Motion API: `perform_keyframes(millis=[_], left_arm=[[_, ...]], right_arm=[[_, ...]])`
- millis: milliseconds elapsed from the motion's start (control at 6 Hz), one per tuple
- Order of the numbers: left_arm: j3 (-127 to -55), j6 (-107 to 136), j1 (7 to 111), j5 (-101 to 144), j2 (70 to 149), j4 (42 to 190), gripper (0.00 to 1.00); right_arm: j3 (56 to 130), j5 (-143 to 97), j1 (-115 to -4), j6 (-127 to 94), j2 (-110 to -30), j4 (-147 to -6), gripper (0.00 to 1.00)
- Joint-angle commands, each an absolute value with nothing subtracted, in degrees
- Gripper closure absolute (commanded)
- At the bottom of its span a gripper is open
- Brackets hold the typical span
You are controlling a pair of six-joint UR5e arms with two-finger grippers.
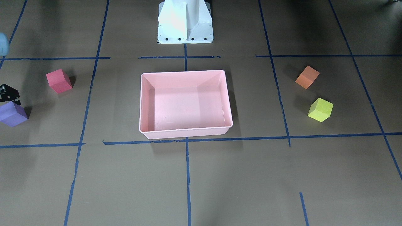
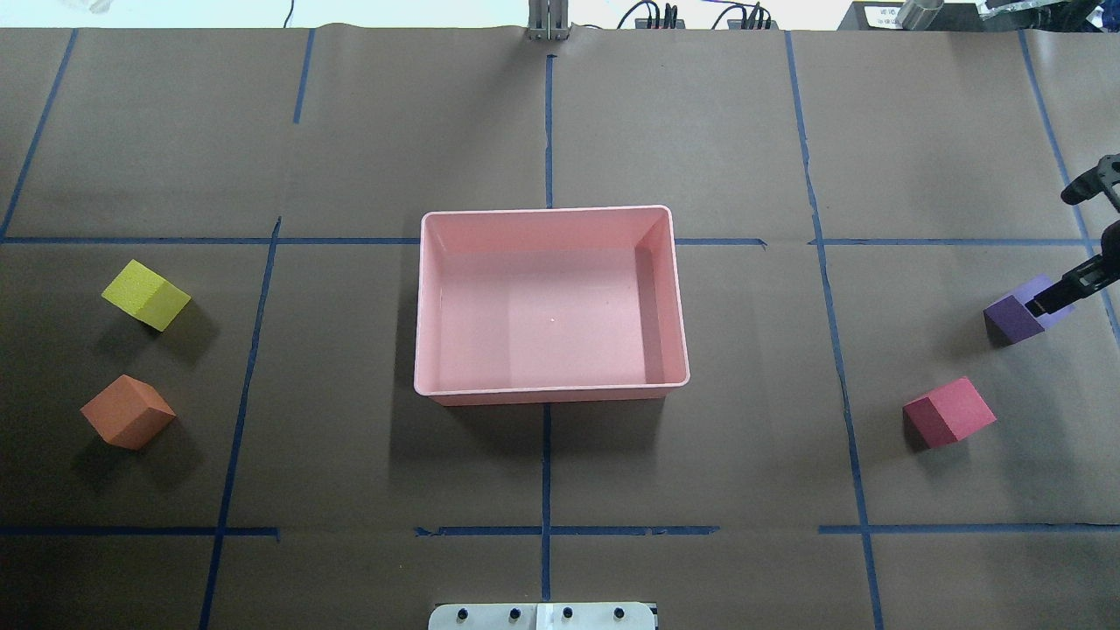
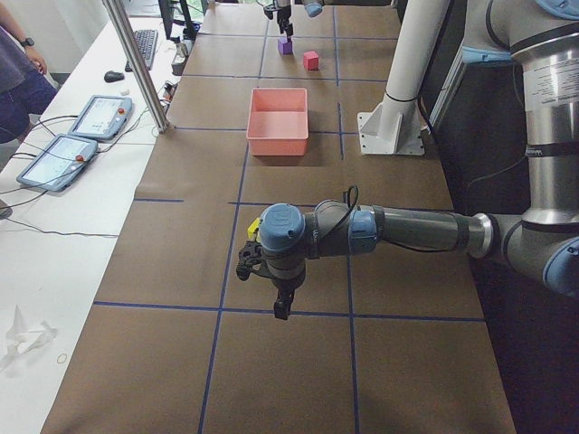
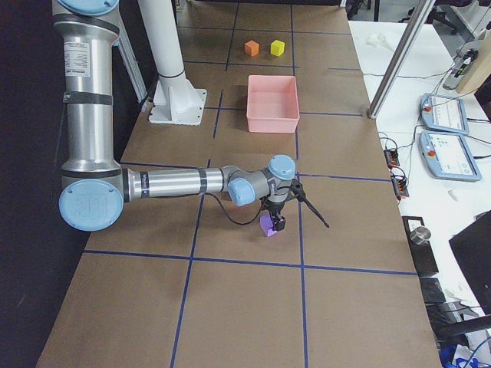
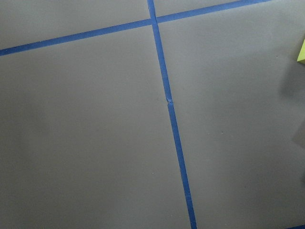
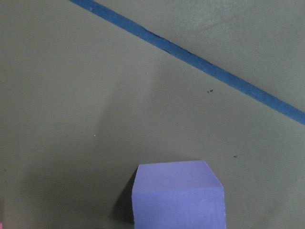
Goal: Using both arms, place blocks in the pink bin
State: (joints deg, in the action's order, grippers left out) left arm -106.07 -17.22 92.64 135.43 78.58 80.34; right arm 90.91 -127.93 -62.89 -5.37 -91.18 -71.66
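The pink bin (image 2: 547, 212) stands mid-table with nothing in it. The yellow-green block (image 2: 145, 295) and the orange block (image 2: 127, 411) lie on the robot's left side. The red block (image 2: 949, 411) and the purple block (image 2: 1015, 313) lie on its right. My right gripper (image 2: 1083, 236) is open at the table's right edge. One of its fingers (image 2: 1072, 287) is at the purple block's top and the other stands well apart. The right wrist view shows the purple block (image 6: 177, 195) close below. My left gripper (image 3: 269, 287) shows only in the exterior left view, high over bare table. It is open.
The white pedestal (image 1: 185, 22) stands behind the bin on the robot's side. Blue tape lines (image 2: 547, 131) cross the brown table cover. A metal pole (image 3: 136, 63), tablets (image 3: 99, 116) and an operator (image 3: 18, 81) are beyond the table's far edge.
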Motion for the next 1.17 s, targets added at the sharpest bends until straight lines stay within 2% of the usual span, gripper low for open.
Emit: perform_keyframes(millis=[0,167,333,667,1000], left_arm=[[-106.08,-17.23,92.64,135.44,78.57,80.42,0.0],[-106.08,-17.23,92.64,135.44,78.57,80.42,0.0],[-106.08,-17.23,92.64,135.44,78.57,80.33,0.0],[-106.0,-17.14,92.64,135.44,78.57,80.24,0.0],[-106.08,-17.23,92.64,135.44,78.57,80.51,0.0]], right_arm=[[87.55,-127.27,-60.91,-5.8,-90.36,-71.46,0.07],[87.37,-127.27,-60.73,-6.06,-88.61,-71.54,0.45],[87.62,-127.27,-60.73,-6.15,-87.55,-71.54,0.68],[92.51,-127.62,-60.91,-12.17,-86.22,-72.15,0.76],[100.08,-128.32,-58.56,-32.06,-82.12,-72.51,0.76]])
